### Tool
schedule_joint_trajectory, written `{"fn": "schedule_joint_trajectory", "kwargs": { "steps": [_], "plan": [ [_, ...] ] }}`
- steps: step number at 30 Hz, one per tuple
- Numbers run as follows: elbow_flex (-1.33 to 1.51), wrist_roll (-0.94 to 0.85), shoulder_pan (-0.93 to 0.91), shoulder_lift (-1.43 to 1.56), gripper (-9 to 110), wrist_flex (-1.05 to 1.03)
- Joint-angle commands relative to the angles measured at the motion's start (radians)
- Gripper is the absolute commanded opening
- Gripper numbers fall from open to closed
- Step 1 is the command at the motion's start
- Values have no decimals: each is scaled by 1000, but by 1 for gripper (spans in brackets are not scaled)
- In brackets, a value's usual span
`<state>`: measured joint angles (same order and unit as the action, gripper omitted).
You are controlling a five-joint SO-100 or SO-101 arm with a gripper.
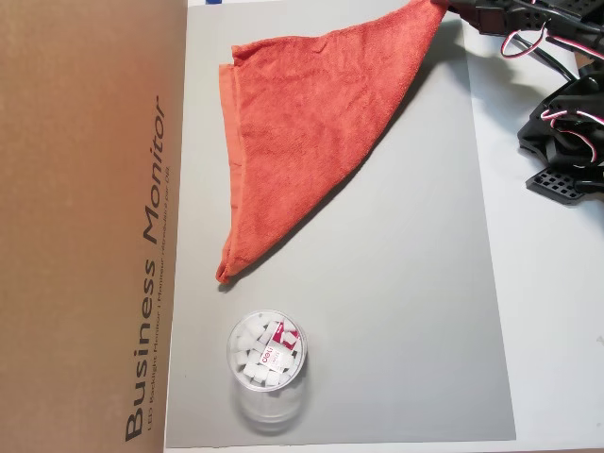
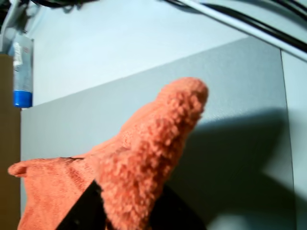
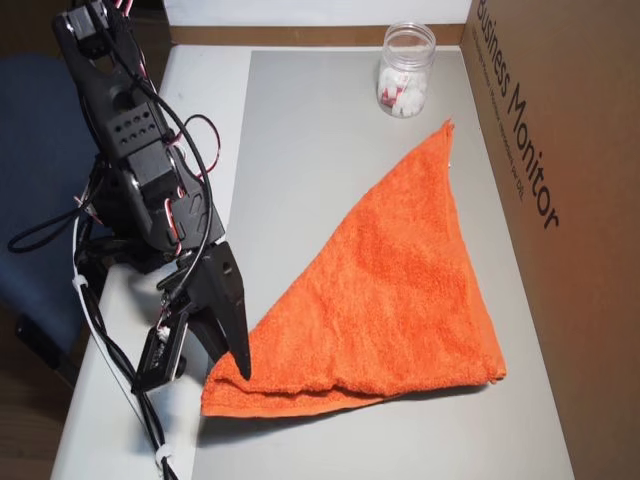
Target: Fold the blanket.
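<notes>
Orange-red terry blanket [image 3: 390,290] lying on grey mat [image 3: 300,150], folded diagonally into a triangle. In an overhead view [image 1: 311,132], long edge running from top right corner down to a point at lower left, just above clear plastic cup [image 1: 267,363]; hemmed edge along the left side, next to brown cardboard box [image 1: 85,226] printed "Business Monitor". In the other overhead view, point of the triangle near the cup [image 3: 405,70], doubled hem along the bottom, right corner close to the box [image 3: 560,200].

Black gripper [image 3: 228,372] at the blanket's lower left corner in that view, jaws closed on a pinch of cloth. Wrist view: bunched terry corner [image 2: 153,158] lifted above the mat [image 2: 240,120], clamped between black fingers [image 2: 84,211] at bottom edge, shadow on the mat to the right. Blue-capped tube [image 2: 21,72] at top left of wrist view, detail unclear. Cup holding white pieces and a red-white label.
</notes>
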<state>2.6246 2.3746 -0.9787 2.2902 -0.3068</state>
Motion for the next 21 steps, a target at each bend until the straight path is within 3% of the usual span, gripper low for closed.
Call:
{"fn": "schedule_joint_trajectory", "kwargs": {
  "steps": [1, 21],
  "plan": [
    [-38, 14, 5, 58, 0, -2],
    [-91, 17, 137, 216, 0, 12]
  ]
}}
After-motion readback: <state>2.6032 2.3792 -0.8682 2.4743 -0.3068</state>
